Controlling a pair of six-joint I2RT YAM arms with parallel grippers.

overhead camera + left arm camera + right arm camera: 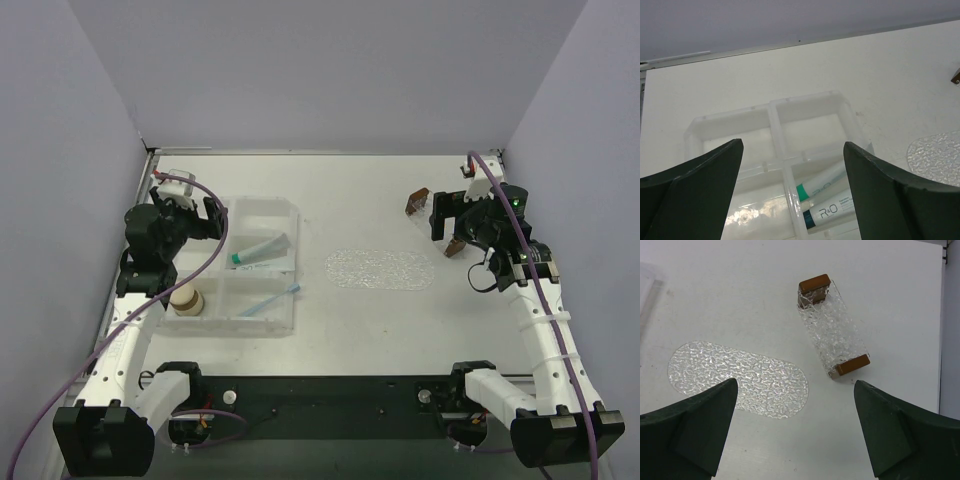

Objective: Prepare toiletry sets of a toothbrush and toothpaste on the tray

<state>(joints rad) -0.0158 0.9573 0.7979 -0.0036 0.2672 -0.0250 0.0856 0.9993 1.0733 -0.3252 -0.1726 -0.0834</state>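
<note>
A toothpaste (pixel 258 250) tube with a teal-green cap lies in the right middle compartment of the clear box. The left wrist view shows two tubes there side by side, the teal-capped toothpaste (pixel 822 186) and a darker-capped one (pixel 836 212). The light-blue toothbrush (pixel 272 299) lies in the box's near right compartment. The sparkly oval tray (pixel 380 268) (pixel 737 377) lies flat mid-table with nothing on it. My left gripper (pixel 220 222) (pixel 793 145) hangs open over the box. My right gripper (pixel 440 225) (pixel 795 384) is open, right of the tray.
The clear compartment box (pixel 285 212) (pixel 775 117) stands at the left, with a round beige jar (pixel 186 298) in its near left cell. A clear textured holder with brown ends (pixel 832 325) (pixel 418 203) lies just beyond the right gripper. Walls close in the table.
</note>
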